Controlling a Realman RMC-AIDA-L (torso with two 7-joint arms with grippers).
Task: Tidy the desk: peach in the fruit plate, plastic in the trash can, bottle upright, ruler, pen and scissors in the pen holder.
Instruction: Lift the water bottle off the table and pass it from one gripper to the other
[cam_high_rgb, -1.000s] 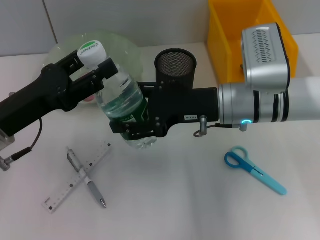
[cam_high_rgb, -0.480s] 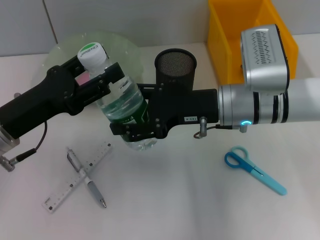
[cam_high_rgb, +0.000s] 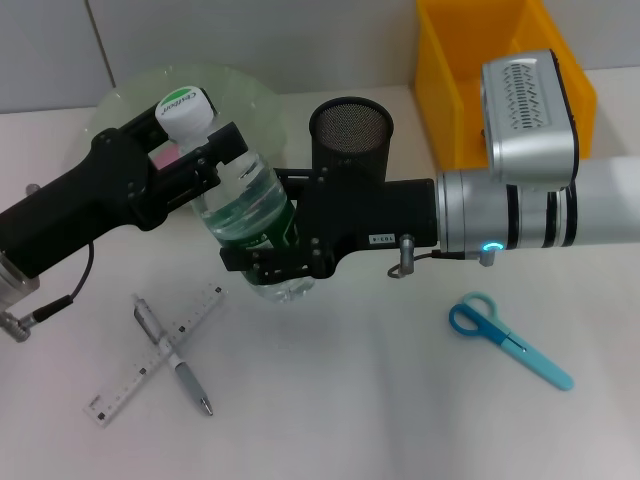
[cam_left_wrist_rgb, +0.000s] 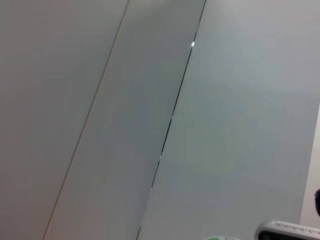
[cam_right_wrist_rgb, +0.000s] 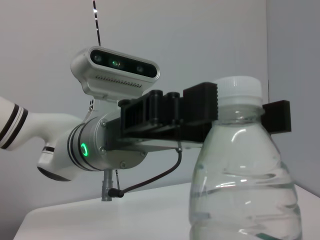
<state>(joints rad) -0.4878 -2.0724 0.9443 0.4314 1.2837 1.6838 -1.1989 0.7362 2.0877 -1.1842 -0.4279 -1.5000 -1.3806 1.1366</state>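
- bottle (cam_high_rgb: 245, 215) is held near upright above the desk (cam_high_rgb: 380, 400), between fruit plate (cam_high_rgb: 120, 105) and pen holder (cam_high_rgb: 350, 130); both arms at it, probably to steady it while it's set up.
- right gripper (cam_high_rgb: 270, 262) clamped round the bottle's lower body, carrying the weight.
- left gripper (cam_high_rgb: 205, 150) has its fingers either side of the neck just under the cap, not yet closed on it; looks like a guide against tipping.
- ruler (cam_high_rgb: 160, 352) and pen (cam_high_rgb: 172, 356) lie crossed near the front edge, scissors (cam_high_rgb: 508, 338) well apart on the right, trash can (cam_high_rgb: 500, 70) at the back; none sorted yet.
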